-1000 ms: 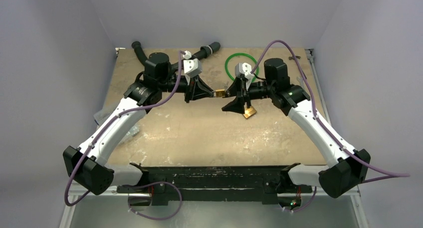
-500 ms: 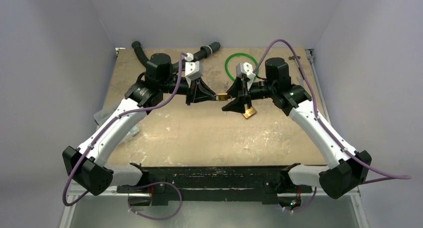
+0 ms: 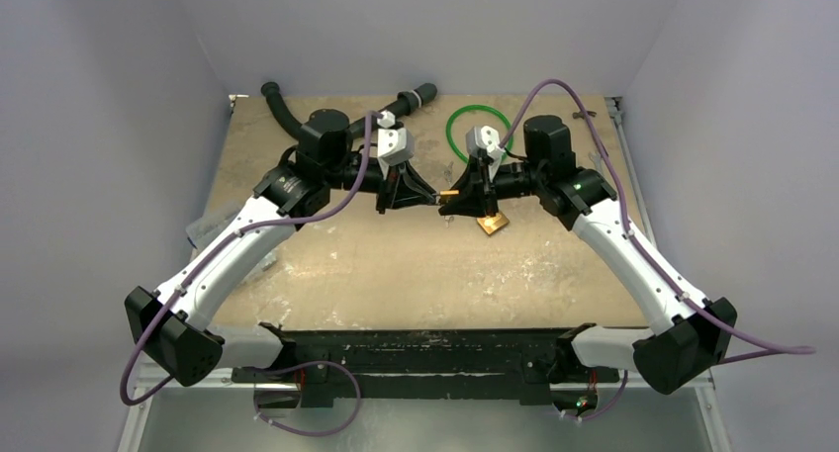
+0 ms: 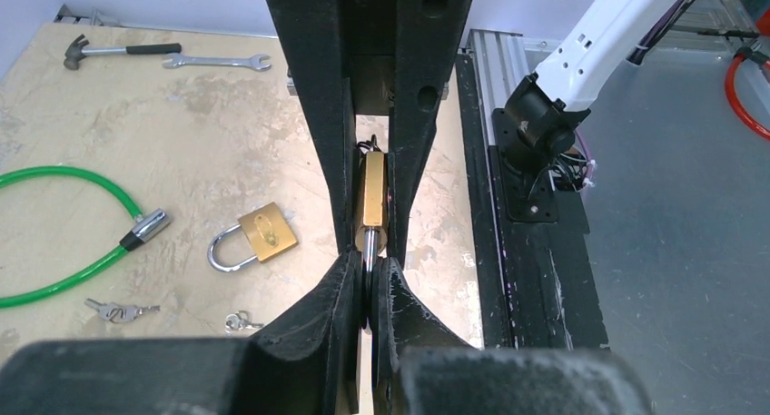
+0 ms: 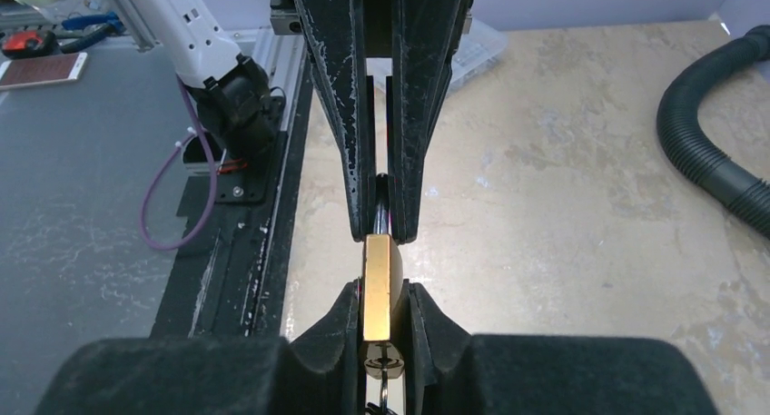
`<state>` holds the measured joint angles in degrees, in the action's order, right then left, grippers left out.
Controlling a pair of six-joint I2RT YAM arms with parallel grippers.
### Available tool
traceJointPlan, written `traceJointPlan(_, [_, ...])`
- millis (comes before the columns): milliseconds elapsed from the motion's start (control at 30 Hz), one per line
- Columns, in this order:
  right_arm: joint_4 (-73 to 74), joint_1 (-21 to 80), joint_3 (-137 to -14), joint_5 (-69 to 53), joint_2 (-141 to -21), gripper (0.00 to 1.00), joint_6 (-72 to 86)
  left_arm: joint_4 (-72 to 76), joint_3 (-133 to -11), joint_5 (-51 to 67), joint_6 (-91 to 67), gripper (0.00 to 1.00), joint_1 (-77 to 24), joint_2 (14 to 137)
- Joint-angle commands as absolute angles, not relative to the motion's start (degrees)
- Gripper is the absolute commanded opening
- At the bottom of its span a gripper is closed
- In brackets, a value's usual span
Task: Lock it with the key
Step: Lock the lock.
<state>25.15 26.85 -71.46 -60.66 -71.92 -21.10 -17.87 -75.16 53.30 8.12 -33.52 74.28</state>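
The brass lock (image 3: 448,191) hangs in the air between both grippers. In the right wrist view my right gripper (image 5: 381,288) is shut on the lock's brass body (image 5: 378,274). A thin silver key (image 5: 382,379) sits in the keyhole at its near end. In the left wrist view my left gripper (image 4: 370,265) is shut on the lock's silver shackle (image 4: 371,244), with the brass body (image 4: 373,197) beyond it between the right fingers. From above, the left gripper (image 3: 427,197) and right gripper (image 3: 453,195) meet tip to tip.
A second brass padlock (image 4: 259,236) lies on the board, also visible from above (image 3: 492,223). Loose keys (image 4: 116,311) and a green cable loop (image 4: 54,233) lie near it. A hammer (image 4: 109,50), a wrench (image 4: 216,62) and a black hose (image 5: 717,152) sit further off.
My left gripper has moved right, closer to the right gripper. The gap between them has narrowed and less of the lock shows from above. The right gripper has closed its fingers.
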Motion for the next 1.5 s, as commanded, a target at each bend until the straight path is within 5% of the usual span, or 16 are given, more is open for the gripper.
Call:
traceJointPlan(0, [25.98,27.58,-73.3,-60.47,-70.43,0.0,-22.44,-16.68,-77.92,48.95,8.57,0.05,-33.47,74.37])
traceJointPlan(133, [21.01,27.33,-72.19,-60.72,-70.4,0.0,-16.5,-24.31,-78.31,49.03,12.45,0.38,-31.42,73.92])
traceJointPlan(233, [19.67,26.98,-71.85,-60.58,-70.45,0.0,-15.66,-27.39,-77.32,49.22,15.73,0.41,-30.68,71.77])
traceJointPlan(700, [18.4,26.94,-71.46,-59.47,-70.16,0.0,-13.25,-21.26,-75.92,50.71,12.88,0.36,-32.26,70.37])
traceJointPlan(1200, [14.2,27.36,-70.49,-58.54,-70.05,0.0,-9.5,-17.59,-75.57,51.99,8.57,0.0,-35.12,72.24])
traceJointPlan(1467, [13.88,30.24,-70.8,-58.18,-71.06,0.0,-9.52,-11.18,-74.18,52.3,2.92,0.0,-37.42,73.43])
